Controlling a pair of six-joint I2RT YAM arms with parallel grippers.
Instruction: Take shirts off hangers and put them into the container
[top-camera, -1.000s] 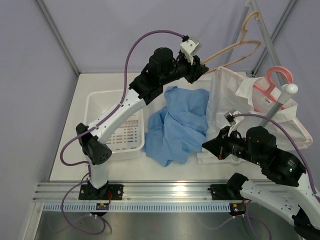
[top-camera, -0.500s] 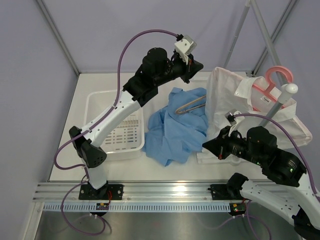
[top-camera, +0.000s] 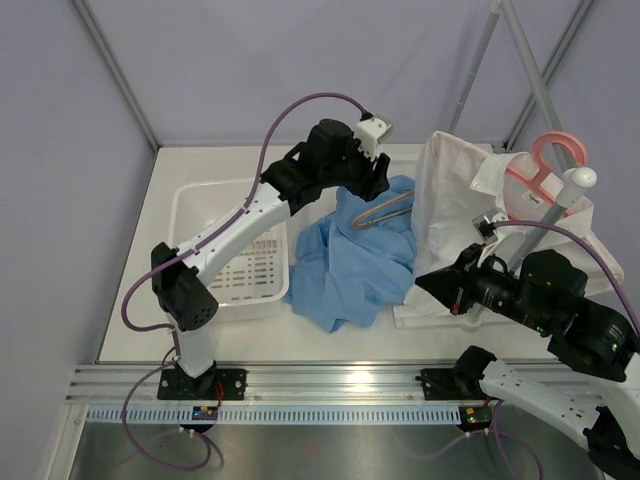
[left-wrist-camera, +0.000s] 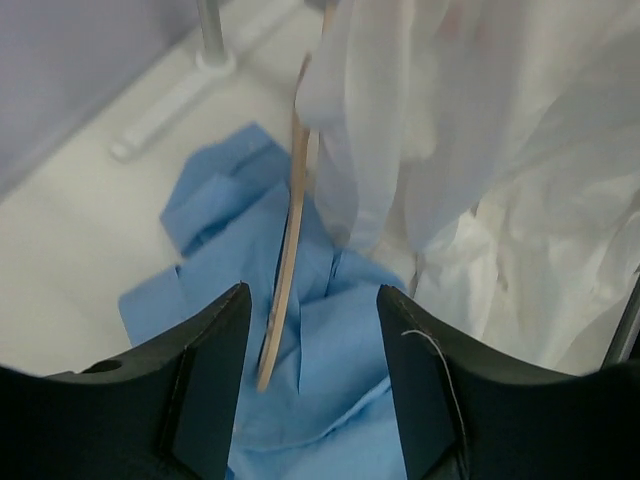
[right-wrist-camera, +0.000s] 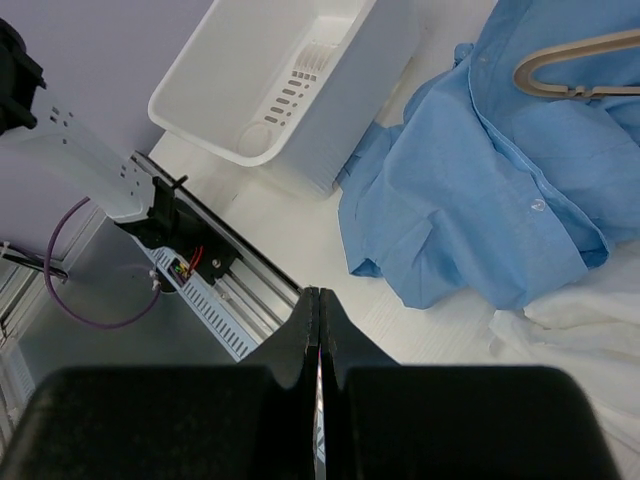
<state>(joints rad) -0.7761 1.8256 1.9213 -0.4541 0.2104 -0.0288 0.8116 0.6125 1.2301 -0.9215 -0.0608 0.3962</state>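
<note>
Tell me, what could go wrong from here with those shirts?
The tan hanger lies on the blue shirt; a grab there could drag it into the container too. That shirt spreads wider than the container, so part may hang over the rim. The white shirt is still on the pink hanger beside the pole, where it might snag.

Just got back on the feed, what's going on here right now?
The left tool is open above the tan hanger, which lies loose on the blue shirt. That shirt is off its hanger, crumpled beside the tub, not in it. The white shirt is still on the pink hanger at the right. The right tool is shut and holds nothing.
</note>
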